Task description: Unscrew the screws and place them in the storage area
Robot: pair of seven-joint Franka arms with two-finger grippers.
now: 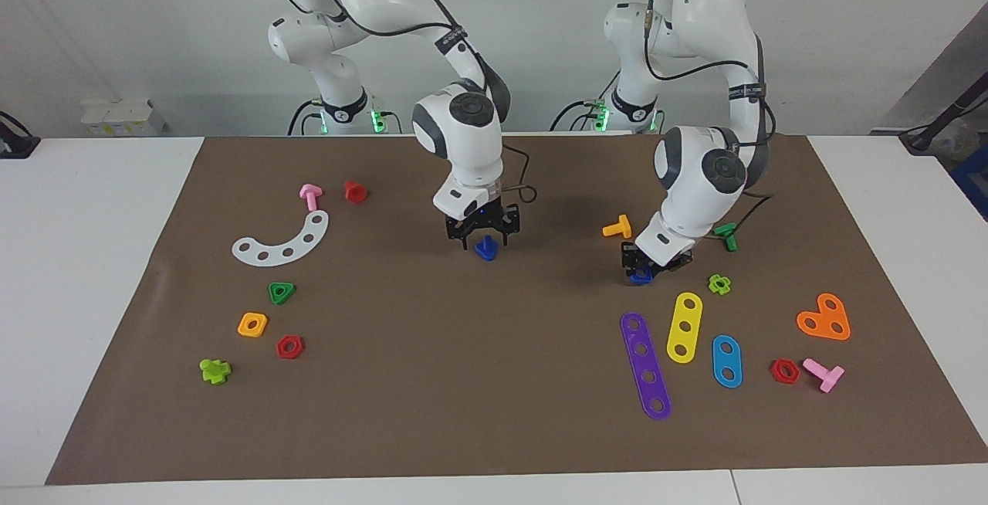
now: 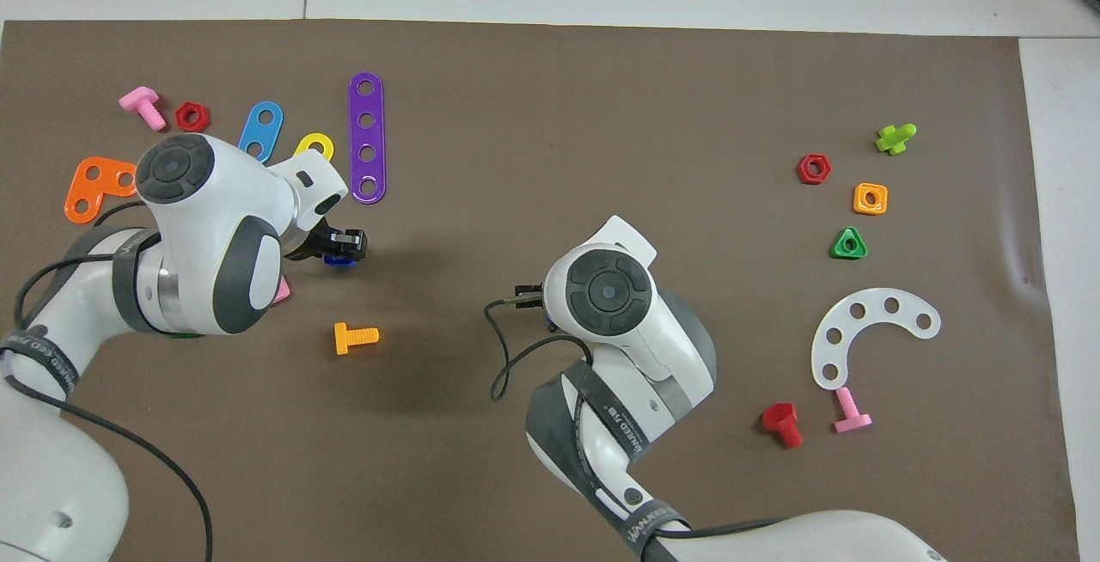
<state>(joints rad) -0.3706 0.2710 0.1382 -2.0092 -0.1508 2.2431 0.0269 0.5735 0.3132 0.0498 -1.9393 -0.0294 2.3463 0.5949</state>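
Right gripper (image 1: 484, 236) up over the middle of the brown mat (image 1: 494, 381), pointing down, fingers open above a small blue screw (image 1: 486, 249) that lies on the mat; hidden under the wrist in the overhead view. Left gripper (image 1: 647, 264) low at the left arm's end of the table, pointing down, its black fingers (image 2: 342, 243) down around a blue piece (image 1: 640, 277) lying on the mat; cannot tell whether the fingers are pressed on it or merely set around it. Just beside that gripper, an orange bolt (image 1: 617, 228), a green bolt (image 1: 726, 235) and a small green cross piece (image 1: 719, 284). Farther from the robots than the left gripper, a purple strip (image 1: 646, 366), a yellow strip (image 1: 685, 327) and a blue strip (image 1: 726, 361), side by side, then a red nut (image 1: 784, 371), a pink bolt (image 1: 823, 374) and an orange heart plate (image 1: 824, 317). Toward the right arm's end, a white curved strip (image 1: 282, 243) with a pink bolt (image 1: 310, 196) at one tip and a red bolt (image 1: 354, 191) near it; farther from the robots, a green triangle nut (image 1: 282, 293), an orange square nut (image 1: 252, 324), a red hexagon nut (image 1: 290, 347) and a lime bolt (image 1: 214, 371), all apart from one another.
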